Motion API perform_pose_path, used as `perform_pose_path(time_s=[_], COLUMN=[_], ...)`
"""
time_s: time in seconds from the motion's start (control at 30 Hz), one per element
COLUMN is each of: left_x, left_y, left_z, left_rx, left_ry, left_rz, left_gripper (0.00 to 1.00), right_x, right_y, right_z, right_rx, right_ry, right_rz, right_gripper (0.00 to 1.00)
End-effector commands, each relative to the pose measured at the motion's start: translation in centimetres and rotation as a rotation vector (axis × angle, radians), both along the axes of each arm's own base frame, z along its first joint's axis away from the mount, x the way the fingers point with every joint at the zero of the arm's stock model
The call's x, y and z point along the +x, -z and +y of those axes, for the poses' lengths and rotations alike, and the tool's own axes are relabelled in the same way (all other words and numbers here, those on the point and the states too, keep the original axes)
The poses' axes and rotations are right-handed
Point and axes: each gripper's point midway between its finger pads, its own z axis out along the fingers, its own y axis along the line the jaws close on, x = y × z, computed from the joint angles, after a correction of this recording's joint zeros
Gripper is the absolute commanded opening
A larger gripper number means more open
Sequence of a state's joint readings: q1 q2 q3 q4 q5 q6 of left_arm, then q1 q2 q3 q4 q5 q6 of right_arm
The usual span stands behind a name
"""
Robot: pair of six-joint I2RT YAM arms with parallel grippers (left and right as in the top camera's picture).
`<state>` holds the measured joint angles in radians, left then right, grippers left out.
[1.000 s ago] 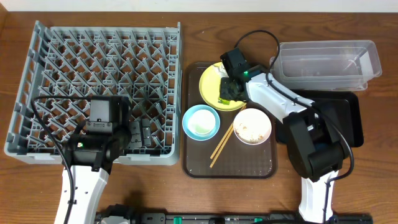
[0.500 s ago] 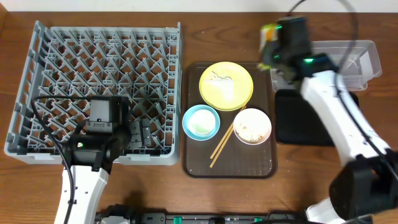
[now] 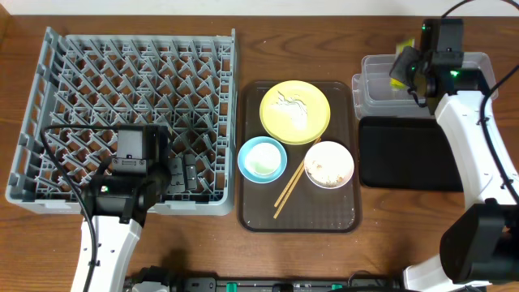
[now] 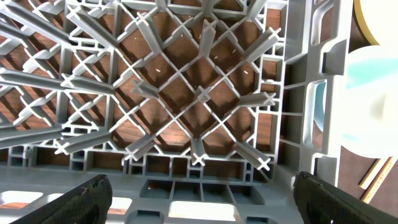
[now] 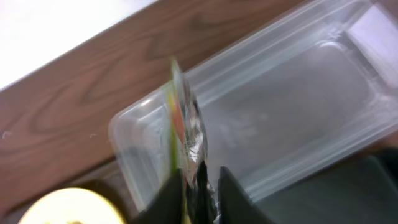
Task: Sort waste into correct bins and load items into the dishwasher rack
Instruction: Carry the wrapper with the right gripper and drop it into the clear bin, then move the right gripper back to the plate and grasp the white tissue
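Over the clear tub (image 5: 298,93), right end effector (image 5: 200,193) pinches wrapper (image 5: 185,127)

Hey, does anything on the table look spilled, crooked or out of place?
Nothing is spilled or broken. The chopsticks lie slanted on the brown tray beside the white bowl, and white scraps sit on the yellow plate.

The end effector (image 4: 205,200) (fingers (image 4: 87,198) wide apart) hangs over the grey rack (image 4: 186,93), light-blue bowl (image 4: 373,99) beyond its wall.
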<state>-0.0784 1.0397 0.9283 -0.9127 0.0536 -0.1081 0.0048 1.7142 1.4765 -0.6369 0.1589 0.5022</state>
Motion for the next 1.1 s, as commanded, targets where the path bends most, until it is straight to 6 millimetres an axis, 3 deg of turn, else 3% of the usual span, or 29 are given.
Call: perform_pose_path(time_s=[0.0,0.07,0.13,0.3,0.5,0.7,0.87,0.93,1.07], left_x=[0.4,0.4,0.4,0.4,0.4,0.4,0.4,0.4,0.4], left_y=[-0.9,-0.9,-0.9,-0.8,-0.9,-0.9,-0.8,-0.8,-0.8], left_z=[-0.1,-0.1,-0.1,-0.1,-0.1,-0.1,-0.1,-0.1,-0.1], left_rx=[-0.016,-0.016,-0.016,-0.017,-0.017,-0.016,-0.017,-0.017,-0.016], left_ry=[-0.013,-0.013,-0.012,-0.012,-0.012,-0.013,-0.012,-0.012,-0.013], left_rz=[-0.024,-0.024,-0.024,-0.024,-0.024,-0.024,-0.024,-0.024,-0.024], left_gripper=[0.95,0.95,0.95,0.95,0.95,0.95,0.95,0.95,0.95], right_x=[-0.4,-0.6,-0.6,-0.2,-0.2,-1.9,-2.8,-3.1,-3.8], right_y=[0.3,0.4,0.5,0.6,0.2,1.0,4.0,6.0,10.1], right_z=[-2.2,-2.2,-2.0,0.2,7.5,14.4,18.8,20.5,22.5], right_rx=[-0.035,-0.036,-0.026,0.074,0.196,0.095,0.003,-0.014,-0.018], right_ry=[0.085,0.084,0.076,-0.007,-0.348,-0.628,-0.749,-0.781,-0.823], right_rz=[0.016,0.023,0.024,0.018,0.012,0.045,0.108,0.147,0.232], right_gripper=[0.35,0.5,0.59,0.61,0.6,0.61,0.66,0.67,0.61])
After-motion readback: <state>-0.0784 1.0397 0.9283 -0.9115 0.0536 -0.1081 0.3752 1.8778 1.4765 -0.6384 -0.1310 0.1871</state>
